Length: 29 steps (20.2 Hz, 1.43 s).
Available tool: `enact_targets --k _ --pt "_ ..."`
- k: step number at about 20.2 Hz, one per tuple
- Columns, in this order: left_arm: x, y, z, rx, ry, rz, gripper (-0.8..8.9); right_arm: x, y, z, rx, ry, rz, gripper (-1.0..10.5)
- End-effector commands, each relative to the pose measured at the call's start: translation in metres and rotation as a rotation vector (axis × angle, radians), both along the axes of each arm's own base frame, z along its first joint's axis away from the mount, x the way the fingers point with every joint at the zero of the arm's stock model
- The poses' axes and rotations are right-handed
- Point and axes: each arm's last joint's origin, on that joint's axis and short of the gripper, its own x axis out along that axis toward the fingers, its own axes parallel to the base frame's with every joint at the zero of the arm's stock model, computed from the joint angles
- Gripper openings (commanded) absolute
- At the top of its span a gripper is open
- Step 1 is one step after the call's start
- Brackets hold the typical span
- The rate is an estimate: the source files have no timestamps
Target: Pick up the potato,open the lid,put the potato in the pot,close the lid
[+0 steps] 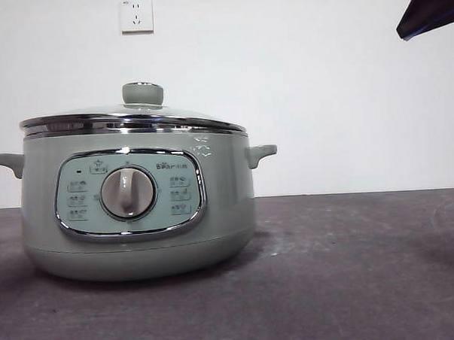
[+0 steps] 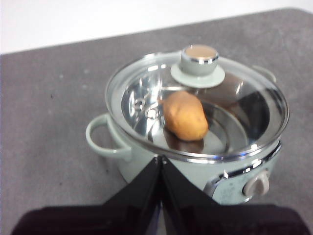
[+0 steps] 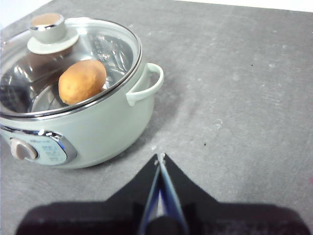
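Glass lid down, potato inside the pot

Sage-green pot sits at the left of the front view on the grey bench, dial and control panel facing us. And the lid is on, chrome rim seated flat all round the pot's top, pale green knob standing up at centre. Look through the glass from the left wrist view: the potato lies on the shiny floor inside, just below the knob in that frame. Both arms are off the pot. Left gripper hangs short of the pot, fingers closed tight together, holding nothing. Right gripper hovers over bare bench beside the pot's handle, fingers likewise pressed together and empty. One dark arm tip shows in the front view's upper right corner.
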Motion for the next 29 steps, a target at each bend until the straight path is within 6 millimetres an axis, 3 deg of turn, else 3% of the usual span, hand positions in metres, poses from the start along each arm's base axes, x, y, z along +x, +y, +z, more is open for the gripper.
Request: enact_targets --k 1,11,16,21,29 --pt "-0.001 0.001 -0.001 -0.002 0.013 0.005 -0.03 0.0 0.0 -0.002 0.008 0.005 -0.002 0.0" --pt "0.002 0.005 -0.009 0.117 -0.116 -0.004 -0.03 0.0 0.0 -0.002 0.008 0.005 -0.002 0.0" --pt "0.008 0.019 -0.054 0.045 -0.248 0.144 -0.04 0.0 0.0 -0.002 0.008 0.005 -0.002 0.0" --pt "0.009 0.032 -0.099 0.026 -0.234 0.181 -0.04 0.0 0.0 -0.002 0.008 0.005 -0.002 0.0" --pt "0.011 0.043 -0.127 0.026 -0.178 0.273 -0.04 0.0 0.0 -0.002 0.008 0.005 -0.002 0.0"
